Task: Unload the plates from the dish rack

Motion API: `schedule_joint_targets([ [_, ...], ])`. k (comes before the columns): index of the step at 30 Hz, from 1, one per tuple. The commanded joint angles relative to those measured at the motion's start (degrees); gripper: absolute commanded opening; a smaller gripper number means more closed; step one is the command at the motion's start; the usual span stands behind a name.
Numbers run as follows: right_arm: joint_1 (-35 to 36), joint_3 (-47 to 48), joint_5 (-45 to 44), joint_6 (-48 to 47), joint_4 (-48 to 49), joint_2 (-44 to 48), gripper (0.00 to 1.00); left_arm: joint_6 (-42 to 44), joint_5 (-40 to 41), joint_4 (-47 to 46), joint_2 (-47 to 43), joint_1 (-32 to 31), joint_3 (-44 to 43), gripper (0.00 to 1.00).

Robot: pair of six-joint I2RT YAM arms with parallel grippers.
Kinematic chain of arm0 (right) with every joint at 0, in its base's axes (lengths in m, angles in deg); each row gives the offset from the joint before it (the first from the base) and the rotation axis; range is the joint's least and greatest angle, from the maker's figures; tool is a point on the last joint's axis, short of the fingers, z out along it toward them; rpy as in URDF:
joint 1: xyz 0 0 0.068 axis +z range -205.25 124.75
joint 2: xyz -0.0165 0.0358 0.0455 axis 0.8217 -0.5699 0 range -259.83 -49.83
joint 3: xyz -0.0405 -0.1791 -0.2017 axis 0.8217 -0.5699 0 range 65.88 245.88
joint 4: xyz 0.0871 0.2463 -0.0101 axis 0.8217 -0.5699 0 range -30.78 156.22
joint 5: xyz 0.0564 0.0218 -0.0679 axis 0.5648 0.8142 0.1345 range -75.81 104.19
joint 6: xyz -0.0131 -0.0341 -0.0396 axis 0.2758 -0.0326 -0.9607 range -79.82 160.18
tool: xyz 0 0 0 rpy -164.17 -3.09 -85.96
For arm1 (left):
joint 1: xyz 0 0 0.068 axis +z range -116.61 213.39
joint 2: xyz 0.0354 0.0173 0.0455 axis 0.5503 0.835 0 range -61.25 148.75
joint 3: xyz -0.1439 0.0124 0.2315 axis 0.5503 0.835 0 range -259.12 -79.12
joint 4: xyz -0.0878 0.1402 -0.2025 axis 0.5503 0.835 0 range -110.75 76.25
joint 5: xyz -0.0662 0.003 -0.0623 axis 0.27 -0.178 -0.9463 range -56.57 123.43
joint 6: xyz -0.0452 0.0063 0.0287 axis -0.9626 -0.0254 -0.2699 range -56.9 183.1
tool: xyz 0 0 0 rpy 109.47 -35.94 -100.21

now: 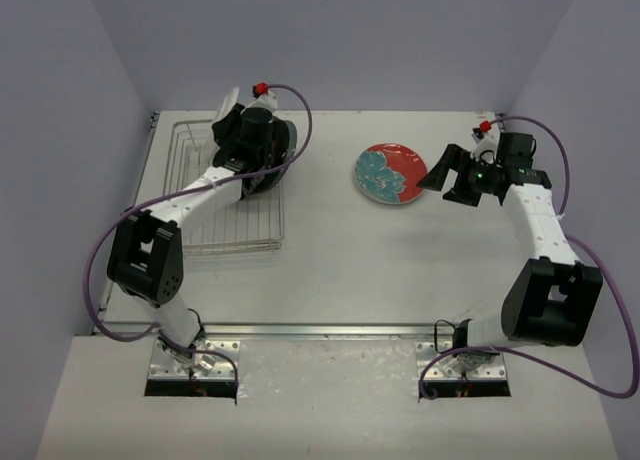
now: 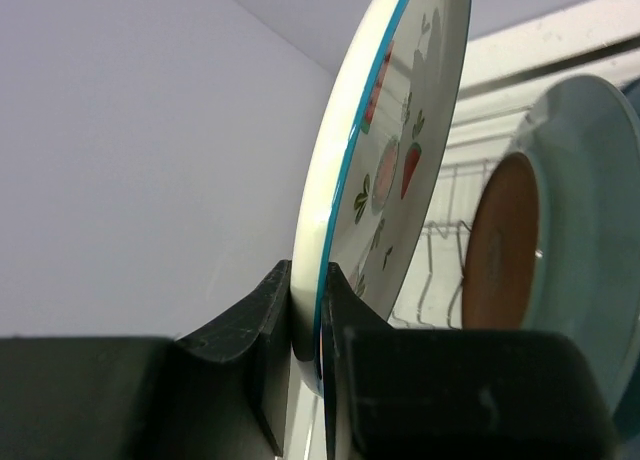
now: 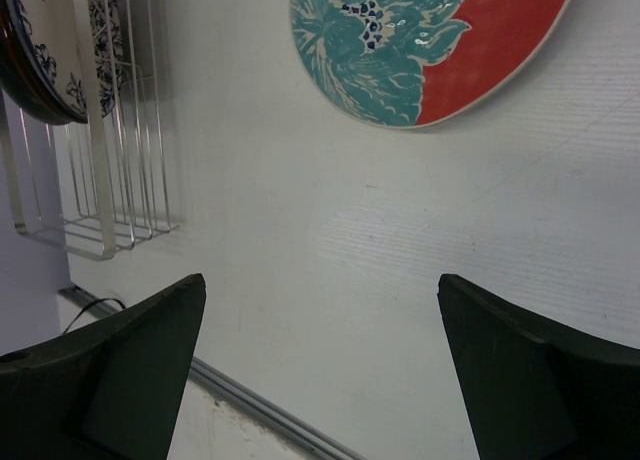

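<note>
My left gripper (image 2: pixel 318 320) is shut on the rim of a white plate with red shapes (image 2: pixel 390 150), which stands on edge over the far end of the dish rack (image 1: pixel 215 215). From above, that plate (image 1: pixel 228 103) shows as a thin white edge beside the left gripper (image 1: pixel 240 122). A grey-blue plate (image 2: pixel 570 250) with a brown underside stands just behind it in the rack. The red-and-teal floral plate (image 1: pixel 390 173) lies flat on the table. My right gripper (image 1: pixel 432 172) is open just right of it, empty. A white plate with dark ornate pattern (image 3: pixel 50 50) stands in the rack (image 3: pixel 100 200).
Dark plates (image 1: pixel 283 152) stand in the rack under the left wrist. The near half of the rack holds nothing. Purple walls close in the table on the left, far and right sides. A metal rail (image 1: pixel 320 330) runs along the near edge.
</note>
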Motion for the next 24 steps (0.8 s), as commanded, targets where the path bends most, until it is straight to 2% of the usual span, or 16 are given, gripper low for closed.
schedule_joint_targets([
  [1,0.7,0.1,1.4,0.2,2.8,2.2,0.99,7.5,5.9,-13.3,-7.0,0.2,-5.2,0.00],
  [3,1.2,0.2,1.8,0.4,2.9,2.2,0.99,5.6,5.0,-10.0,-8.5,0.3,-7.3,0.00],
  [7,2.0,0.2,4.6,0.5,3.7,2.4,0.99,-4.4,0.9,5.5,-11.8,0.3,-12.0,0.00],
  [10,2.9,-0.5,7.6,0.6,6.0,3.5,0.99,-18.2,-7.5,20.2,-16.3,1.1,-15.2,0.00],
  [12,3.7,-1.1,10.3,0.9,8.1,4.8,0.99,-27.1,-19.4,29.3,-18.6,3.9,-17.4,0.00],
  [14,4.3,-1.6,12.8,1.2,9.5,5.5,0.99,-33.6,-36.8,36.2,-21.3,6.9,-19.3,0.00],
  [17,5.3,-2.4,15.0,2.5,13.8,7.5,0.99,-38.9,-61.7,40.0,-24.2,13.5,-19.3,0.00],
  [19,6.3,-3.0,15.7,3.7,16.5,9.2,0.99,-40.3,-74.8,40.4,-26.6,14.1,-17.0,0.00],
  [23,8.9,-3.7,15.9,6.3,21.0,10.8,0.99,-44.7,-88.5,39.2,-28.9,14.0,-12.9,0.00],
  [24,10.6,-3.7,15.9,6.9,22.0,10.9,0.99,-45.9,-94.5,38.1,-29.1,14.0,-11.6,0.00],
])
